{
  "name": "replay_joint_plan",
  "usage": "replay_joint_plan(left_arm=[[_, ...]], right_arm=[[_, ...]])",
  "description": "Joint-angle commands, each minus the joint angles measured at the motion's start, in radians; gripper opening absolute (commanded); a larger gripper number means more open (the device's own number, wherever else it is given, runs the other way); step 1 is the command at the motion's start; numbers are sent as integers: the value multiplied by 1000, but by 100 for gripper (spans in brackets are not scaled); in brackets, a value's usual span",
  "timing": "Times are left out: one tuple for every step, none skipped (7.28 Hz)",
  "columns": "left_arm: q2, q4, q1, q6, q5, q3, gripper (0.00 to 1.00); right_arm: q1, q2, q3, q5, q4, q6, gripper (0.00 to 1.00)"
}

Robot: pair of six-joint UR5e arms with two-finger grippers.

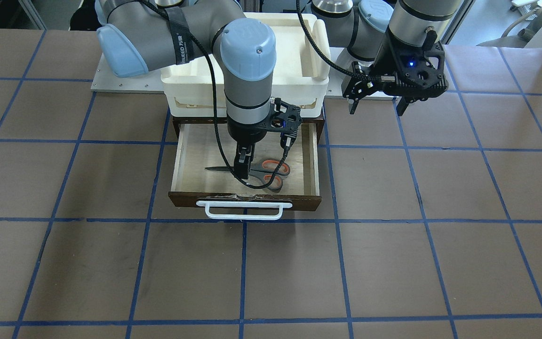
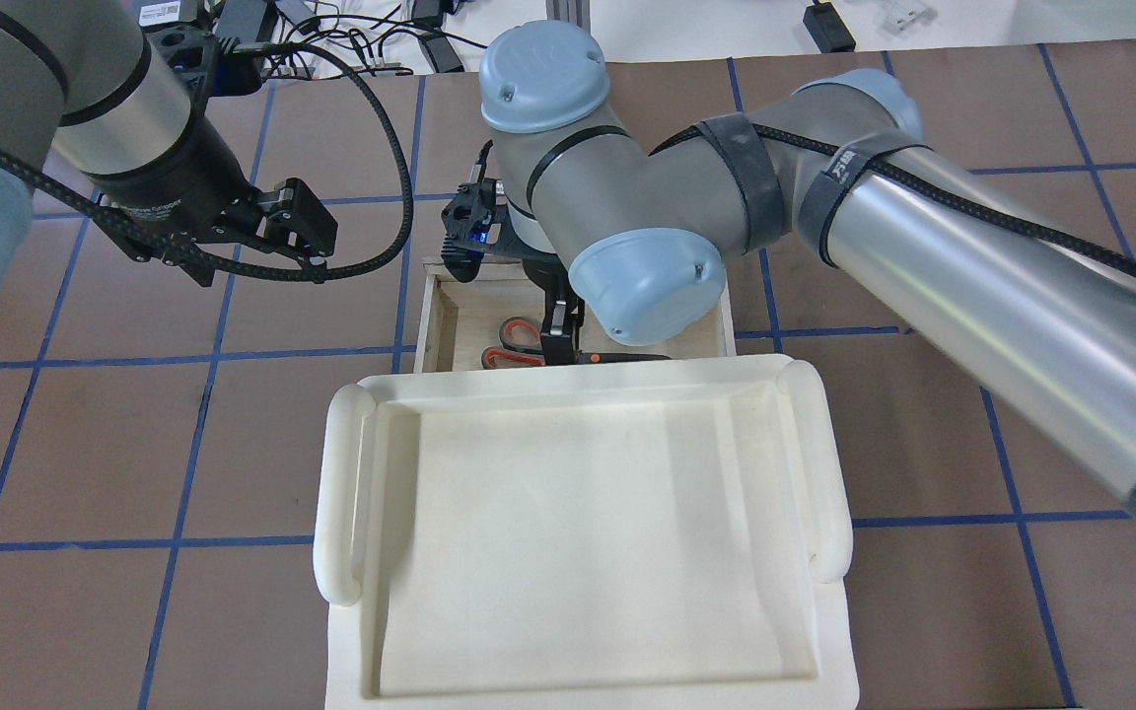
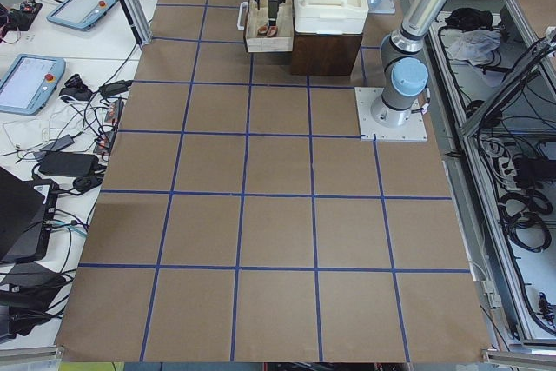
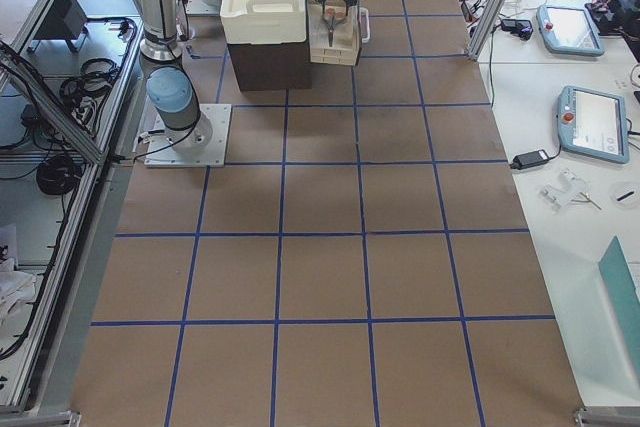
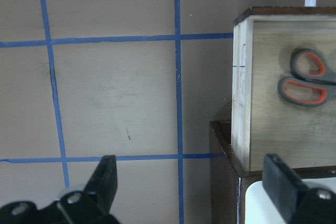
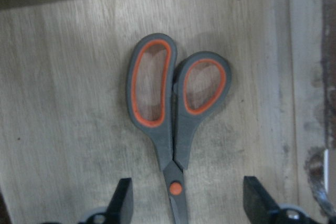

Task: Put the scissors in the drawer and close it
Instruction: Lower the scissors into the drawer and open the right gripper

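On the brown table (image 1: 393, 263), marked with a grid of blue tape, a dark brown cabinet (image 5: 223, 182) stands in front of the robot with a white plastic tray (image 2: 341, 493) resting on top of it. The drawer (image 1: 200, 150) is pulled well out from the far side of the cabinet, away from the robot. Its pale plywood floor is open to view, and its dark front with the white bar handle (image 1: 244, 212) is at the far end.

The scissors (image 1: 260, 177) lie flat on the drawer floor, closer to the drawer front than to the cabinet. The grey handles lined in orange-red sit side by side and point toward the robot's left. The dark blades are together and point toward its right.

The right gripper (image 1: 243, 170) reaches straight down into the drawer over the scissors. The right wrist view shows its two fingers spread wide, one on each side of the pivot screw, with clear wood between each finger and the scissors. It grips nothing. Whether the fingertips touch the drawer floor cannot be told.

The left gripper (image 1: 377, 111) hangs above bare table to the left of the cabinet, well apart from the drawer. Its fingers are wide apart and empty.
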Motion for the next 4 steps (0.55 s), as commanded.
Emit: replay_joint_plan(left_arm=[[-3,3,2,17,-3,0,100],[-5,2,0,17,-11,0,100],[-12,2,0,18,-12,2,100],[-60,14,2,-3,-6,23,100]], right_arm=[[-62,-64,-4,-1,-17,271,100],[-111,-84,-21,-3,-38,410,100],[-186,-98,-30,-7,-13,513,100],[-269,-138,-29,-13,89,585,100]])
